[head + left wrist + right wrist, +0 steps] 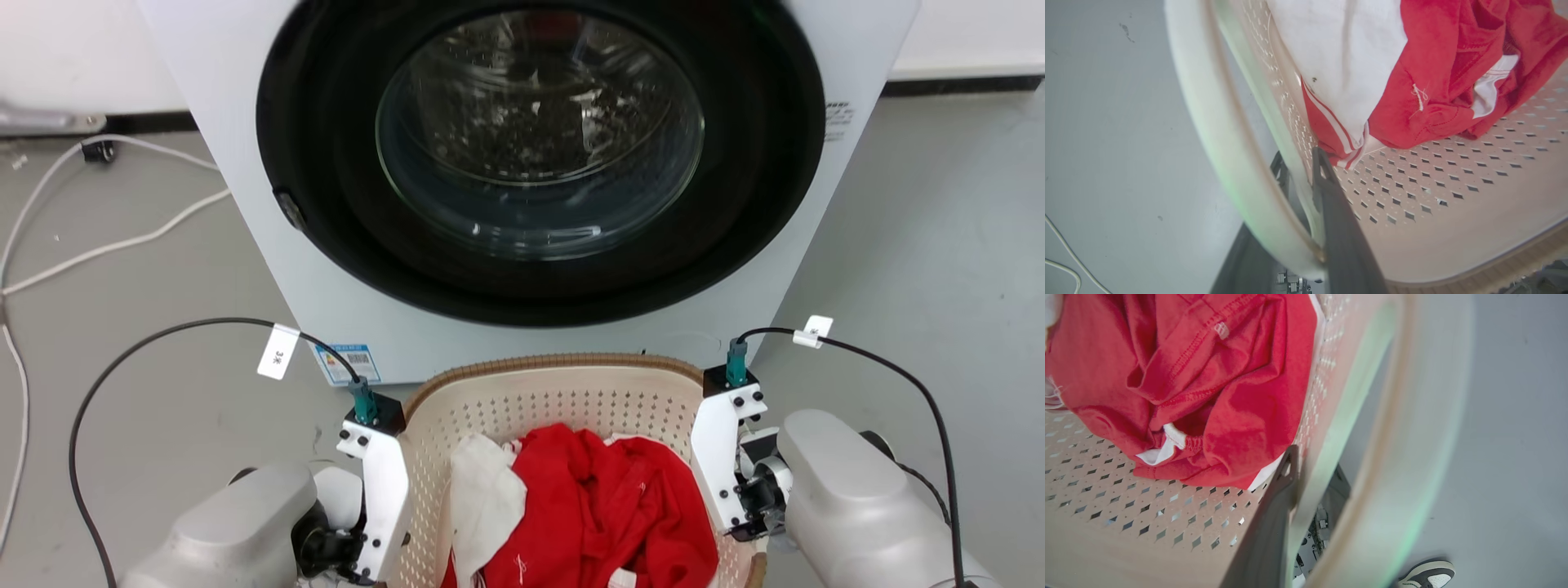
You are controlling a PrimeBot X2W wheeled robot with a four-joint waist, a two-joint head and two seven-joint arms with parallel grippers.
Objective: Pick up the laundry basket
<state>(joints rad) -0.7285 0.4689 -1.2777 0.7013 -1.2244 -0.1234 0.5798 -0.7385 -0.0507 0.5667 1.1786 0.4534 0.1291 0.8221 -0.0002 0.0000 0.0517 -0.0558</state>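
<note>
The laundry basket (539, 392), cream and perforated with a brown woven-look rim, sits low in the head view in front of the washing machine. It holds red and white clothes (596, 498). My left gripper (1300, 175) is shut on the basket's left wall (1274, 94), one dark finger (1331, 196) inside and the other outside under the white handle (1208, 122). My right gripper (1312, 486) clamps the right wall (1331, 396) the same way, its inner finger (1280, 498) beside the red cloth. I cannot tell whether the basket touches the floor.
The white washing machine (277, 269) with its round dark glass door (539, 131) stands right behind the basket. White cables (98, 245) lie on the grey floor at the left. A person's shoe (1429, 575) stands on the floor by the basket's right side.
</note>
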